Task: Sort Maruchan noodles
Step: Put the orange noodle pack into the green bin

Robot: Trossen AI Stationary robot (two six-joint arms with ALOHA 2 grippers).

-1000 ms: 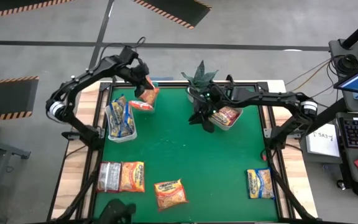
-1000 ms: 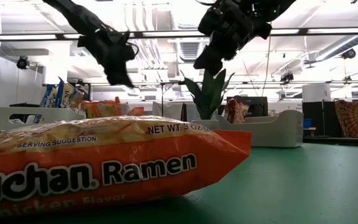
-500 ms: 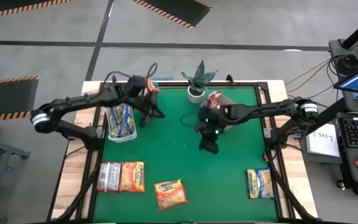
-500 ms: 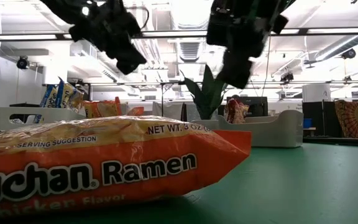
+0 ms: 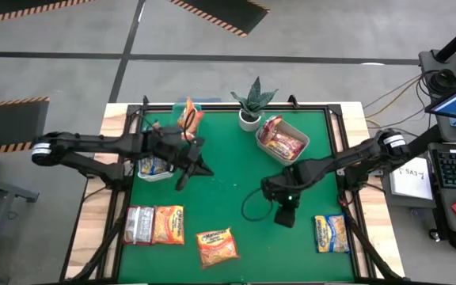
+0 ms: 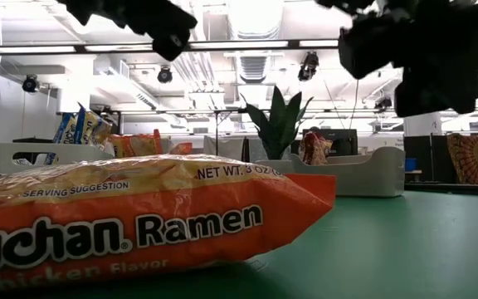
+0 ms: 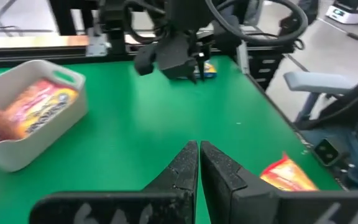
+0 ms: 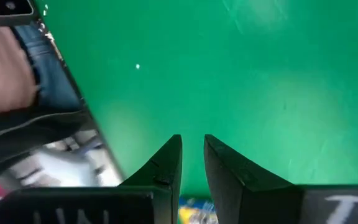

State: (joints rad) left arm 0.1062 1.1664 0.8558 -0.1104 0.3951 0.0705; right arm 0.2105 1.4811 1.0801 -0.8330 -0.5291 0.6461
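Both arms empty, between picks. Right gripper (image 5: 285, 215), fingers nearly together, hangs near yellow-and-blue packet (image 5: 332, 233); must open, descend. Left gripper (image 5: 184, 176) closed, over bare mat, just right of left tray.

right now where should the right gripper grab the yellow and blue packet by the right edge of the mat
The yellow-and-blue packet lies flat, alone, long side running toward the near edge. Probably best to come straight down from above and pinch across its narrower width near the middle. The right gripper, empty, hangs just left of it.
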